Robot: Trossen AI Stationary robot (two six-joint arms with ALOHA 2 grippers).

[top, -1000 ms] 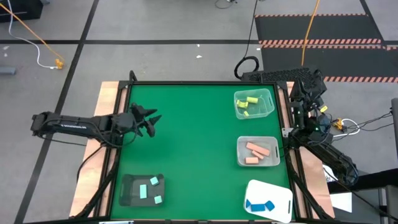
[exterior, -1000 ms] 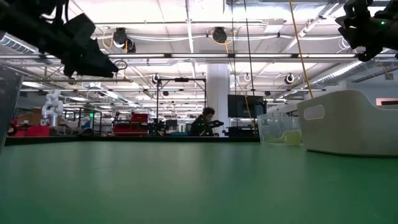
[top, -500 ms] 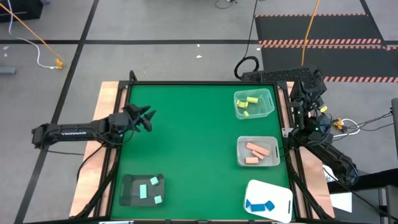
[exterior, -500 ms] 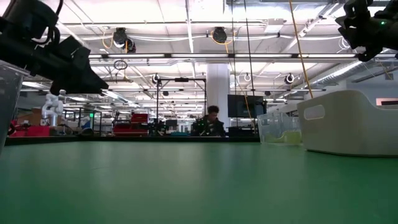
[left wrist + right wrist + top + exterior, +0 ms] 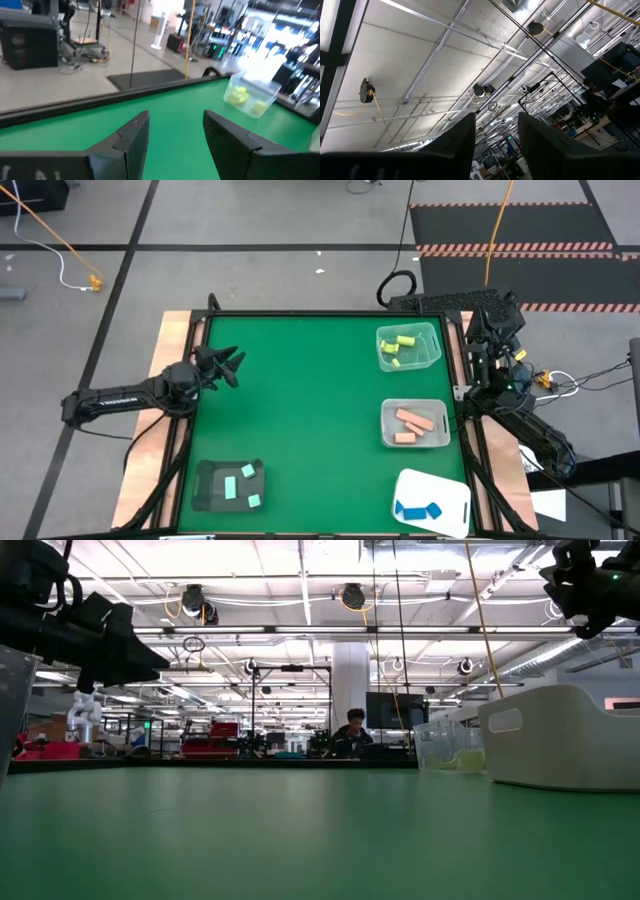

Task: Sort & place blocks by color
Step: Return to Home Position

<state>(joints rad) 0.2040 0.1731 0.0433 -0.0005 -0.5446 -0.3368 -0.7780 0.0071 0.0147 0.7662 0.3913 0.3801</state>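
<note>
Left gripper (image 5: 238,369) hovers above the left side of the green table (image 5: 300,420), near its edge; fingers spread apart, nothing between them. Right gripper (image 5: 496,118) sits off the table's right edge, arm folded, pointing at the ceiling; fingers parted, empty. No blocks lie loose on the green surface. Yellow blocks (image 5: 399,343) lie in the clear tray (image 5: 433,331) at the far right. Pink blocks (image 5: 412,421) lie in a second clear tray (image 5: 386,409) just nearer. Mint blocks (image 5: 246,473) lie in the dark tray (image 5: 207,480) at the near left. Blue blocks (image 5: 418,510) lie in the white tray (image 5: 452,490) at the near right.
</note>
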